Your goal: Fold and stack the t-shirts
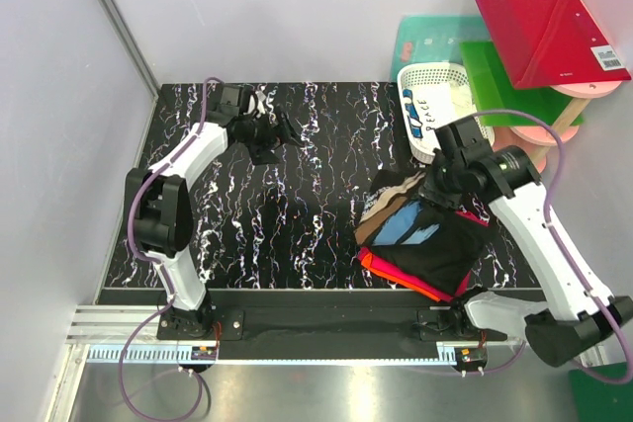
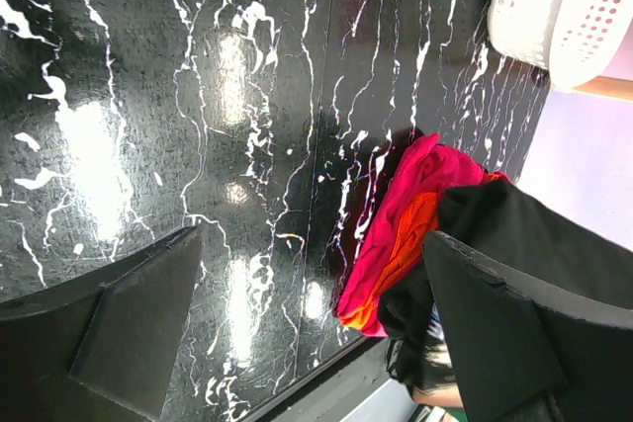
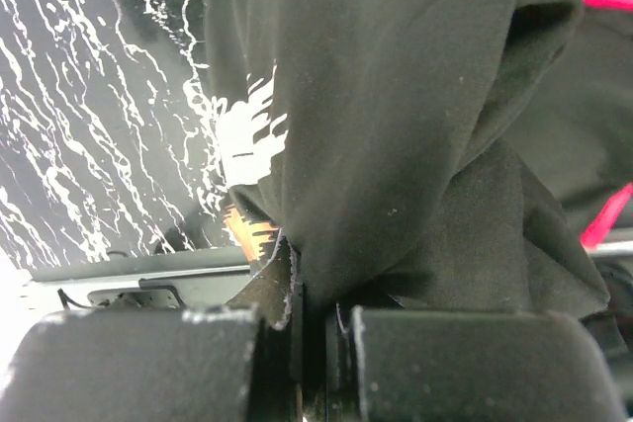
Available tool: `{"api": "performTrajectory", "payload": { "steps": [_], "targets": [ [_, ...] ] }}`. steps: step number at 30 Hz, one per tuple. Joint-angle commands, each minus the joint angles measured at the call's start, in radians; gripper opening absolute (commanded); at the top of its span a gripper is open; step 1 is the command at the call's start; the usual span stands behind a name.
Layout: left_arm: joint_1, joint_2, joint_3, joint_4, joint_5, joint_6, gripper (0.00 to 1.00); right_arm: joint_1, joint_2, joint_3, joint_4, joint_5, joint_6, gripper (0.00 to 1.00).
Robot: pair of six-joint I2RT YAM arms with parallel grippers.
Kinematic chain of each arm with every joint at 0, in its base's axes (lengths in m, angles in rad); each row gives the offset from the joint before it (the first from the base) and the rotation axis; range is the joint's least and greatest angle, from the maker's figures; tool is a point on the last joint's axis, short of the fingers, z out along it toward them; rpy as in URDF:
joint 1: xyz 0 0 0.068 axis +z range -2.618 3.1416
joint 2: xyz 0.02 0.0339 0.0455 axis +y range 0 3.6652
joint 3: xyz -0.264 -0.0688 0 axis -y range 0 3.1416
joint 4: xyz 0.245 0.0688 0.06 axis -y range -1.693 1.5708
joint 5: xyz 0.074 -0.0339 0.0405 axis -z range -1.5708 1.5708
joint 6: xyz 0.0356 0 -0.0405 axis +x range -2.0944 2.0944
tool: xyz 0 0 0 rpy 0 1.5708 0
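On the right half of the worktop (image 1: pixel 297 214), close to its near edge, we see the t-shirts (image 1: pixel 435 256) lying in a loose heap. A black tee (image 1: pixel 457 236) with a blue print is on top, and red and orange tees (image 1: pixel 391 272) poke out beneath it. From above, the right claw (image 1: pixel 428 188) is raised well above the far side of that heap, but wrist and cloth hide its fingers. Only the right wrist view settles its grip. There the right claw (image 3: pixel 312 328) is pressed tight together with a fold of the black tee (image 3: pixel 396 96) pinched between its fingers. The cloth hangs down from them, with a white print and a scrap of orange showing on it.

The left claw (image 1: pixel 269 131) sits well apart, over the far left part of the worktop. In the left wrist view the left claw (image 2: pixel 315 239) stands spread wide, holding nothing, with only bare worktop (image 2: pixel 247 145) between its fingers. That camera also catches the heap from the side, as the overhead one does not: the red and orange tees (image 2: pixel 396 234) lie layered under the black tee (image 2: pixel 514 214). A corner of the white basket (image 2: pixel 564 7) shows past them.

From overhead we place the basket (image 1: pixel 435 96) just beyond the heap, beside a red board (image 1: pixel 544 37) and a green board (image 1: pixel 495 76). Neither wrist view shows the boards.
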Motion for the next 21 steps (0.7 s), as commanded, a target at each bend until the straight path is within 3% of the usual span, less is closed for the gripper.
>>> {"api": "performTrajectory", "payload": {
  "steps": [1,10,21],
  "targets": [
    [-0.011,-0.061,-0.02,0.041,0.022,0.019,0.99,0.001,-0.073,-0.036,-0.096,0.064,0.097,0.0],
    [-0.019,-0.075,-0.022,0.05,0.038,0.014,0.99,0.001,-0.197,-0.369,-0.102,0.09,0.26,0.0],
    [-0.052,-0.083,-0.027,0.051,0.064,0.008,0.99,0.001,-0.101,-0.394,-0.138,0.318,0.342,0.0]
  ]
}}
